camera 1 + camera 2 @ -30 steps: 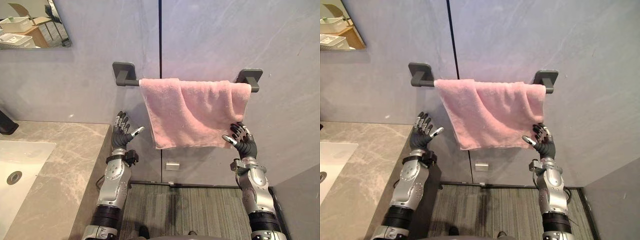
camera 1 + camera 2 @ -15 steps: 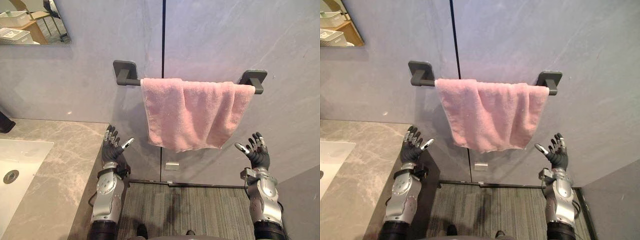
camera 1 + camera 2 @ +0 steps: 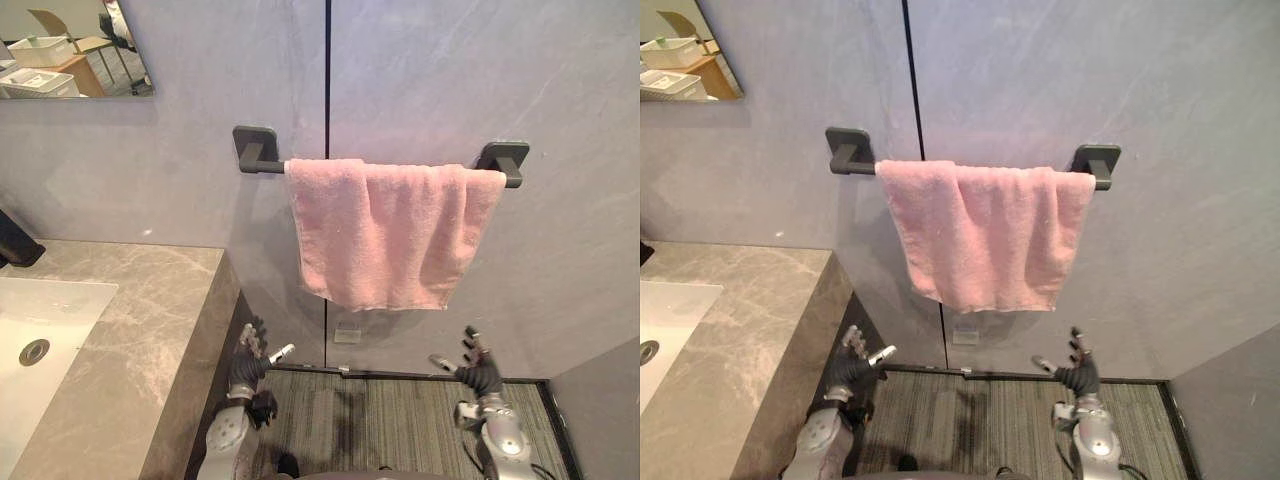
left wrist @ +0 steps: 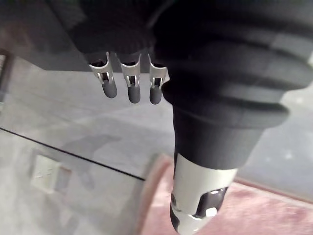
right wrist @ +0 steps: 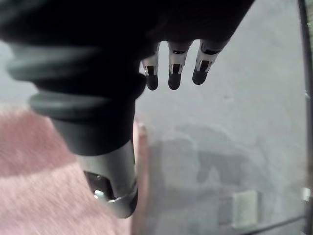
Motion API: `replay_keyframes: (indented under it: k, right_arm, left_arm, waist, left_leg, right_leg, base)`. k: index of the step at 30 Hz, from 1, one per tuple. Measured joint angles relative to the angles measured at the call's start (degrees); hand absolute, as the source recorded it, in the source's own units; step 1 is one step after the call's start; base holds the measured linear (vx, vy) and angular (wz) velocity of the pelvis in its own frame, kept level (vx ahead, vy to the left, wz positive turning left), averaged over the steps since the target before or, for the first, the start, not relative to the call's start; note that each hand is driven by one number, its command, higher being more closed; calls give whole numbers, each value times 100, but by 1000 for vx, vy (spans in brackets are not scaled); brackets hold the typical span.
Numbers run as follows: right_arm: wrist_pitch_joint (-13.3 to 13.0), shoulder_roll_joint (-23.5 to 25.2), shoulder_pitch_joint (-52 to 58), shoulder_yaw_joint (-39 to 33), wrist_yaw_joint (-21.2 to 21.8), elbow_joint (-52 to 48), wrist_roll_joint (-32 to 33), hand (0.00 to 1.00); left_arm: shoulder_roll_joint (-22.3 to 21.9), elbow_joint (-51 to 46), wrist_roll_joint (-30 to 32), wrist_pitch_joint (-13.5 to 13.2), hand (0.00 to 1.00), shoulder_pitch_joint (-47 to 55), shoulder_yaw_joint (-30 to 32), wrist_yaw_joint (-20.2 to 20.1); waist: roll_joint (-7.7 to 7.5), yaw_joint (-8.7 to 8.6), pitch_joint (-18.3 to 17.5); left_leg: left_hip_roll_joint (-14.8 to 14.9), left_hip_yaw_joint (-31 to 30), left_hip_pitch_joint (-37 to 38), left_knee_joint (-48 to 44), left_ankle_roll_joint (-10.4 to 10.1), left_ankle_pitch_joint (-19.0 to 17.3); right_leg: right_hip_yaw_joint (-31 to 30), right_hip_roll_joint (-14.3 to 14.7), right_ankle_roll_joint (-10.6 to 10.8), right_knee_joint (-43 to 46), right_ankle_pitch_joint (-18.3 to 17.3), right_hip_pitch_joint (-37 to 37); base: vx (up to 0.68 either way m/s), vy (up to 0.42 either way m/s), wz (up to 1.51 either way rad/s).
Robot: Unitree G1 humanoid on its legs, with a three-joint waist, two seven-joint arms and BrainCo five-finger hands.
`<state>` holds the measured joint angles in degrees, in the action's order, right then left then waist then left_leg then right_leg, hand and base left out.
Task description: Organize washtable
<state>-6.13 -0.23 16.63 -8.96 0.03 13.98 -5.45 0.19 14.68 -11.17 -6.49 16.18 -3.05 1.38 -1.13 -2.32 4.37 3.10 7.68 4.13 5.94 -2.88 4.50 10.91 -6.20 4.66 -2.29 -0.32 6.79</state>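
A pink towel (image 3: 390,232) hangs folded over a dark wall rail (image 3: 262,163) on the grey wall, its lower edge slanting a little. My left hand (image 3: 246,366) is low, below the towel's left side and beside the counter's end, fingers straight and spread. My right hand (image 3: 477,373) is low under the towel's right corner, also with straight fingers. Neither hand touches the towel. The wrist views show the fingers (image 4: 131,87) of the left hand and the fingers (image 5: 173,71) of the right hand held straight before the wall, with pink towel (image 5: 44,196) past them.
A marble counter (image 3: 120,340) with a white sink (image 3: 35,330) stands at the left. A dark tap (image 3: 14,240) sits at the sink's back. A mirror (image 3: 70,50) hangs at the upper left. A small wall plate (image 3: 347,332) sits below the towel, above a striped floor (image 3: 390,425).
Both hands have dropped steadily away from the towel's lower edge, staying open. The towel, lifted at its right corner a second ago, now hangs free.
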Motion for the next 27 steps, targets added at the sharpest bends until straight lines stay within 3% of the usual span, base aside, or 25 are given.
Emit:
replay_keyframes:
  k: [8,16,27]
  right_arm:
    - [34,58,107,84,-109,1443,-703,0]
    - [51,68,48,-199,-307,2367,-289,0]
    - [135,15,-415,-621,-536,3370,89,0]
  left_arm:
    - [34,1414,495,113,0,59,20,26]
    - [75,2363,964,200,0,20,433,366]
    - [86,3144,986,216,0,-341,823,514]
  waist:
    - [89,18,-47]
    - [63,36,-49]
    - [47,151,-35]
  left_leg:
    - [7,-2,47,0,-13,-38]
    - [2,12,163,0,-17,-72]
    - [-16,22,210,1,-11,-79]
  right_leg:
    - [15,4,25,1,-87,60]
    - [15,1,24,3,-113,178]
    - [0,4,20,5,-124,210]
  base:
    - [0,0,0]
    - [0,0,0]
    - [-1,-1,0]
